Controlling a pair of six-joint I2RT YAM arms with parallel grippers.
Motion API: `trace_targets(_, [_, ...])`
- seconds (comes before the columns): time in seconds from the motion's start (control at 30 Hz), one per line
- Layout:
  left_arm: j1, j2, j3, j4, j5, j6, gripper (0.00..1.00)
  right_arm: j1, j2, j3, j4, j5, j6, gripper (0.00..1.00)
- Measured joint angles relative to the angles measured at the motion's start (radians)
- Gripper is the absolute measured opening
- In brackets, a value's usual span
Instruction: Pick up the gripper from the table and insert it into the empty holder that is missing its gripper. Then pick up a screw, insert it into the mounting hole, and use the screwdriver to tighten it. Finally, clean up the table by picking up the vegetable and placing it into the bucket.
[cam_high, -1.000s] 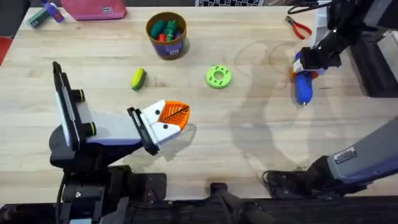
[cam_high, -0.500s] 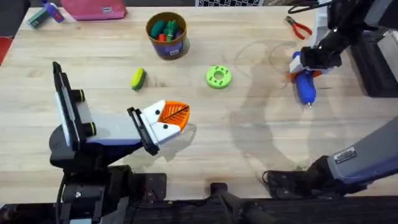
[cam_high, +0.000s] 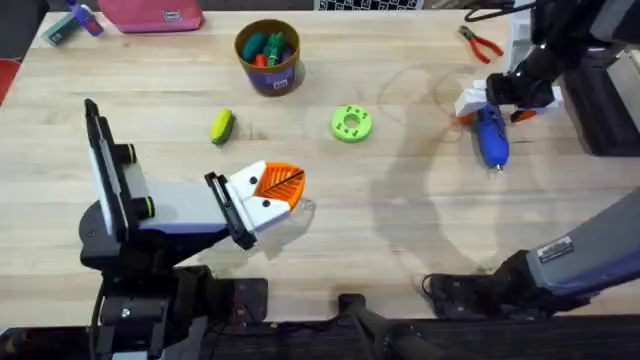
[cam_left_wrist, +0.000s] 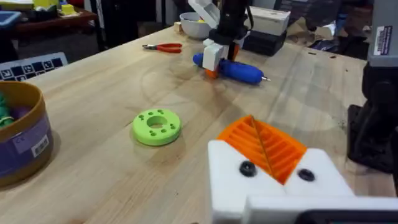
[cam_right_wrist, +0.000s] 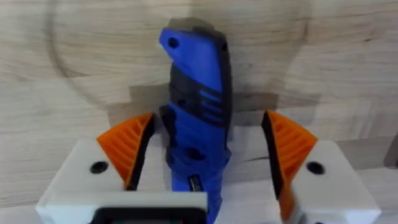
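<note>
Since a second before, the right arm's fingers (cam_high: 490, 100) had spread wide apart, and the blue pen-shaped plastic screwdriver (cam_high: 490, 138) had stayed in about the same place on the wooden worktop (cam_high: 400, 230). In the right wrist view the screwdriver (cam_right_wrist: 196, 106) lay flat between the two orange ribbed pads (cam_right_wrist: 127, 149), with a gap on each side, so nothing was squeezing it. I think the fingers were opened that wide so they could sit around the fat blue body before closing on it. Its thin metal tip pointed toward the near edge, away from the red-handled pliers (cam_high: 482, 43) by the far right corner.

Near the front edge, the left arm's fingers (cam_high: 272, 192) rested low, pressed together, white blocks with the orange wedges meeting. They seemed parked there to stay out of the way.

Between the two arms sat a round green plastic ring with small holes (cam_high: 350, 123). A small yellow toy vegetable with a green end (cam_high: 222, 126) lay toward the left, not yet cleaned up. The round tan cup with a dark blue band (cam_high: 268, 55) stood near the far edge, already holding some colourful bits, ready for the vegetable later.
</note>
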Motion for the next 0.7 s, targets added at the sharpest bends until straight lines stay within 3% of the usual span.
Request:
trace_targets(0.23, [0.000,0.000,0.000,0.000,0.000,0.000,0.007,0.001,0.000,0.000,0.010,-0.003,-0.001,0.980])
trace_targets(0.37, [0.000,0.000,0.000,0.000,0.000,0.000,0.007,0.004,0.002,0.000,0.026,-0.015,0.000,0.813])
trace_targets(0.43, [0.000,0.000,0.000,0.000,0.000,0.000,0.007,0.007,0.003,0.000,0.034,-0.015,-0.001,0.661])
trace_targets(0.6, [0.000,0.000,0.000,0.000,0.000,0.000,0.007,0.007,0.009,0.000,0.046,-0.012,-0.006,0.057])
trace_targets(0.7, [0.000,0.000,0.000,0.000,0.000,0.000,0.007,0.007,0.011,0.002,0.045,-0.011,-0.004,0.023])
